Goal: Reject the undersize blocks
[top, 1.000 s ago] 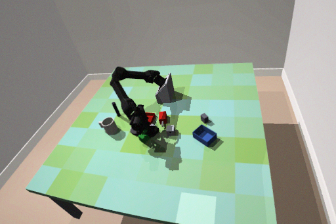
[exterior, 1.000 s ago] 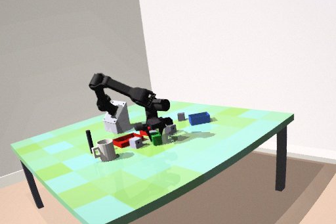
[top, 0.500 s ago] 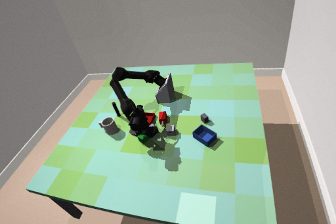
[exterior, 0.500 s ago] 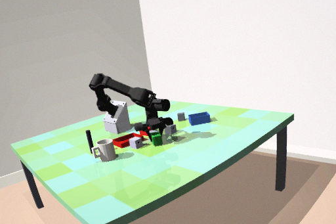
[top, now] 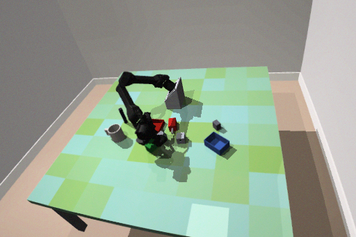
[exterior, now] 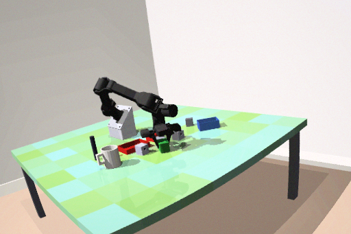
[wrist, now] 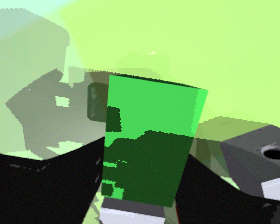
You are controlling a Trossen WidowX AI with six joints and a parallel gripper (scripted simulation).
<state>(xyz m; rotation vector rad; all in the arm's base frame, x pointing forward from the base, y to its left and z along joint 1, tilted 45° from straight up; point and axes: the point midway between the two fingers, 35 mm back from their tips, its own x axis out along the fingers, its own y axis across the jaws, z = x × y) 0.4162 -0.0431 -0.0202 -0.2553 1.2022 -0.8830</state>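
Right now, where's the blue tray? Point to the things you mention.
In the top view, the blue tray (top: 211, 146) (exterior: 208, 125) sits right of the holed block (top: 181, 138) (exterior: 177, 135), with a small dark grey cube (top: 217, 125) (exterior: 189, 121) close by.

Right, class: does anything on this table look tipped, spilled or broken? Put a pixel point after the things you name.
Nothing stands out. The mug (top: 117, 134) (exterior: 112, 157) is upright, with no spill visible around it; the blue tray (top: 218, 144) (exterior: 208, 125) sits flat, and the hand (top: 151, 141) (exterior: 163, 142) (wrist: 143, 141) grips the green gauge (top: 150, 145) (exterior: 164, 146) (wrist: 153, 112). Small cracks would be too fine to see.

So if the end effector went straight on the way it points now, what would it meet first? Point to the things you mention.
Probably the table top (top: 231, 182) (exterior: 164, 180) (wrist: 241, 50) below, the held green gauge (top: 150, 145) (exterior: 164, 147) (wrist: 156, 107) touching first; the remaining gap is unclear.
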